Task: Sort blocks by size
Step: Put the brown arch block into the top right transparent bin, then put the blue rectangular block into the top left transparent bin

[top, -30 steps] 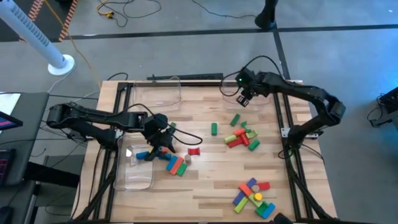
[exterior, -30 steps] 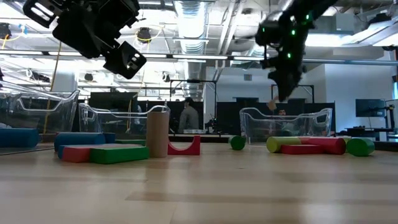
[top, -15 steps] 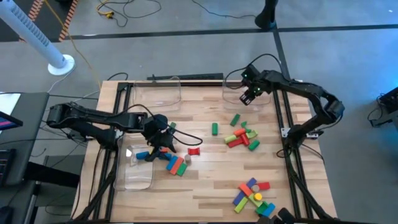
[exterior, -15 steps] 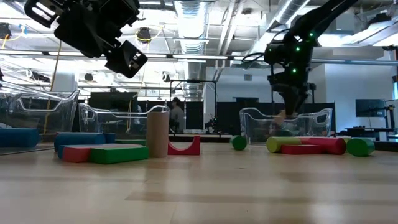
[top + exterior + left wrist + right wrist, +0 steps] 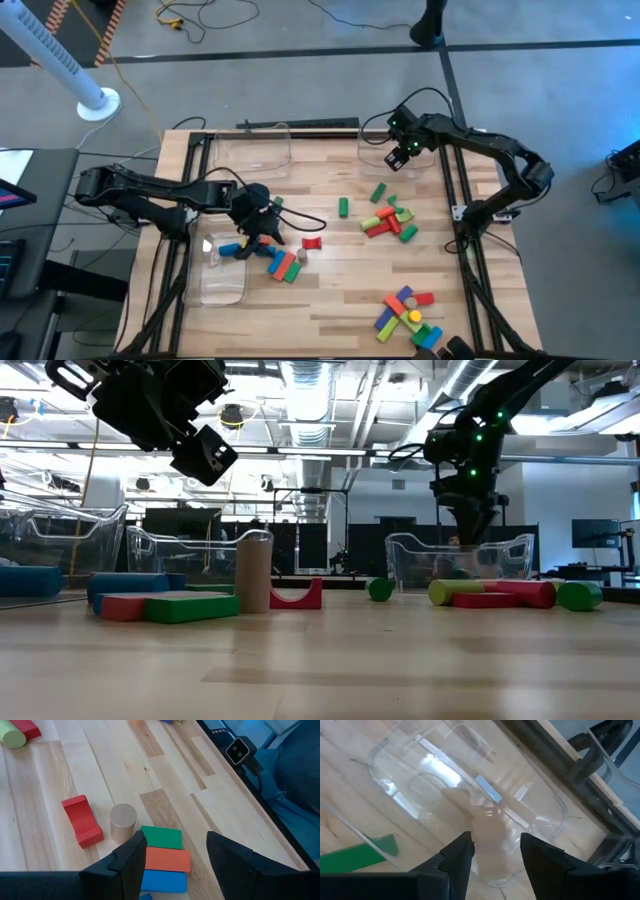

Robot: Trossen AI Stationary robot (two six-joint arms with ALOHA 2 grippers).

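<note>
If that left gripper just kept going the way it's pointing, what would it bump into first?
Most likely the stacked-side-by-side flat blocks below the left gripper: the orange block, flanked by the green block and blue block. The open jaws frame them, though the remaining gap is hard to judge.

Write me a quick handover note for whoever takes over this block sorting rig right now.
Left gripper: open, empty, hovering over the green, orange and blue bars beside the wooden cylinder and red arch.
Right gripper: open over the clear bin at the far right; a blurred brownish shadow or reflection shows just beyond its fingers.
Done: little visible; the other bins' contents cannot be made out.
Left: the left cluster, the middle pile and the near pile on the table.
</note>
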